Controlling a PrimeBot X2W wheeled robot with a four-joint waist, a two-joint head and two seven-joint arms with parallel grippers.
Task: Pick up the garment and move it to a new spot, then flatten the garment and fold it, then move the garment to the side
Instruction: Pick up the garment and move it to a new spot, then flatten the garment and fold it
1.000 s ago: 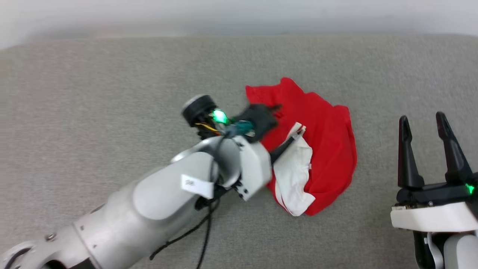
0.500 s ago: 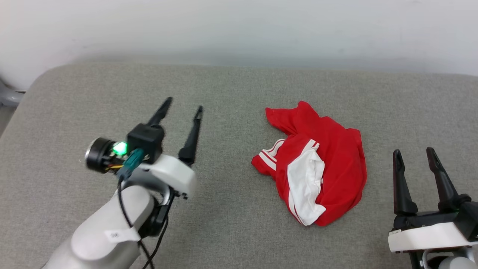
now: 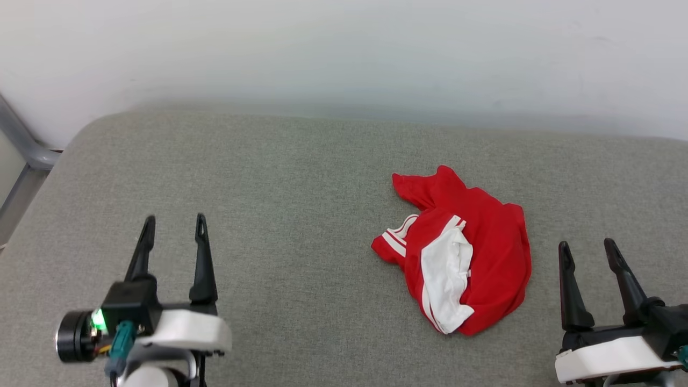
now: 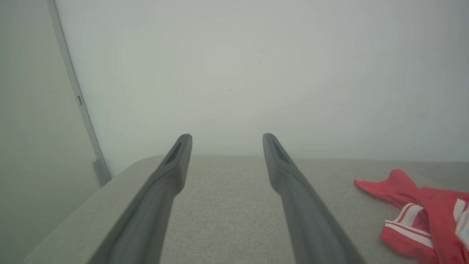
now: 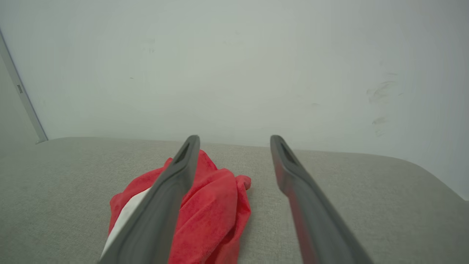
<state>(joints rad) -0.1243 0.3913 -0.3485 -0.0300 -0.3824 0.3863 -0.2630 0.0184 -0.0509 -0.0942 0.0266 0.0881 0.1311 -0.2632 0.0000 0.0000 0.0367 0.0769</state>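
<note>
Left end effector (image 3: 175,218) withdrew from the one crumpled garment (image 3: 494,242).

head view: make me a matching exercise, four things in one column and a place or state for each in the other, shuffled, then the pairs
Column A
1. garment
2. left gripper
3. right gripper
4. wall

Column B
a. open, lower left, far from the garment
b. crumpled in a heap, right of centre on the grey surface
c. open, lower right, close beside the garment, not touching it
d. pale, behind the far edge of the grey surface

Pairs: 1-b, 2-a, 3-c, 4-d
</note>
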